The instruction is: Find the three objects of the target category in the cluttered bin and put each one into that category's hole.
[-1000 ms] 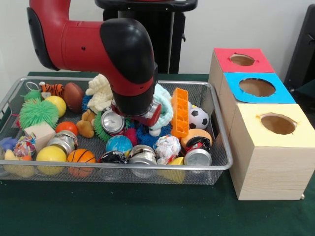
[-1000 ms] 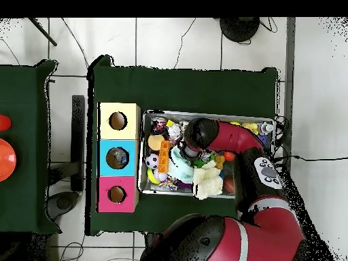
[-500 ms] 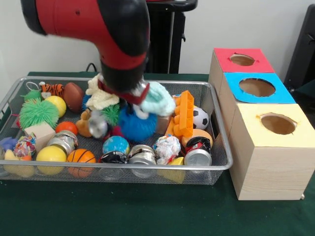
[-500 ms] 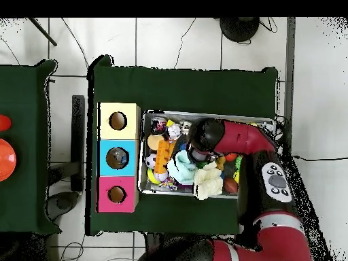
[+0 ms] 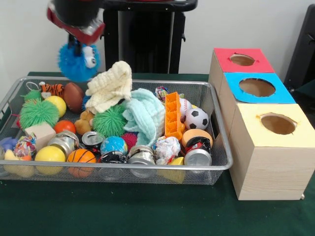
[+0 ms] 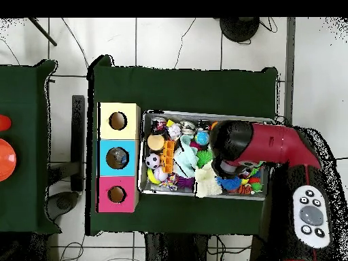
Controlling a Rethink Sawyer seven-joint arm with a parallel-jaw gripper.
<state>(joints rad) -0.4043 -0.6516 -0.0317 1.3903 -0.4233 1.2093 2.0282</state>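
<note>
Gripper (image 5: 78, 43) clamped on blue fuzzy googly-eyed toy (image 5: 78, 61), hoisted clear of wire bin (image 5: 216, 147) at 10 o'clock for carrying.

Three holed boxes (image 5: 261, 123), one wire bin (image 5: 216, 147), one orange brick (image 5: 172, 115), one soccer ball (image 5: 198, 118)

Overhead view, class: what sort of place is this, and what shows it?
Probably a robotics lab: a red robot arm over a wire mesh bin of toys on a green-clothed table, three colour-topped wooden boxes with holes, and cables across a tiled floor.
</note>
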